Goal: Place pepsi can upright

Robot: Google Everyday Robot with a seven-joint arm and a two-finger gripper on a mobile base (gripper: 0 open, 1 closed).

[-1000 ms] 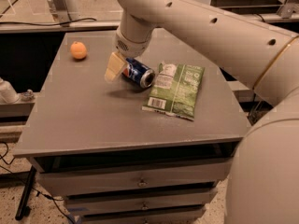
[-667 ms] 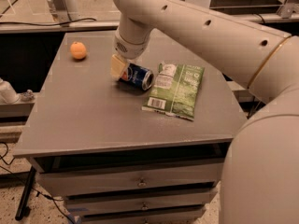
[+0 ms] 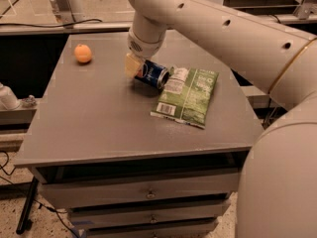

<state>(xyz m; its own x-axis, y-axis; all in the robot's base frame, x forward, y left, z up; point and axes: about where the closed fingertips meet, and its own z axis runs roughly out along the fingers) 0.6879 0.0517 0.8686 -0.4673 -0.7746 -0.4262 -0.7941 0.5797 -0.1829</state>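
Observation:
The pepsi can [image 3: 153, 75], dark blue with a silver end, lies tilted on its side near the back middle of the grey table [image 3: 99, 123]. Its silver end points right, toward the green snack bag. My gripper [image 3: 141, 69] comes down from the big cream arm and is shut on the can's left end. One cream finger [image 3: 132, 65] shows on the can's left side; the other is hidden behind the can and the wrist. The can looks held just at or slightly above the tabletop.
A green snack bag [image 3: 187, 94] lies flat just right of the can, almost touching it. An orange fruit [image 3: 83, 53] sits at the back left corner. The arm's large cream links fill the right side of the view. Drawers sit below the tabletop.
The gripper has closed in on the can's left end, and gripper and can have shifted slightly up and to the right. The bag and the orange have not moved.

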